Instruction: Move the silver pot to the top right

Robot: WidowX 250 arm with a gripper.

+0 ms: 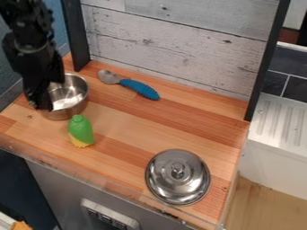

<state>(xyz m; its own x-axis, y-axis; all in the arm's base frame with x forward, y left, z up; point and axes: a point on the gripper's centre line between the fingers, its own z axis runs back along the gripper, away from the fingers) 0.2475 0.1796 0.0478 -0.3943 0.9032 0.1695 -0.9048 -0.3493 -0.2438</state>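
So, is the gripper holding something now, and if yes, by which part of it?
That cannot be told: the gripper is at the left side of the silver pot in the picture and covers the rim there, so any hold is hidden.

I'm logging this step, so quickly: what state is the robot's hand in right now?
Hand: at the silver pot; whether open, closed or gripping it cannot be told.

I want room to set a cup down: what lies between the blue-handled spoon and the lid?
Nothing: the camera view shows bare wooden counter between the blue-handled spoon and the lid.
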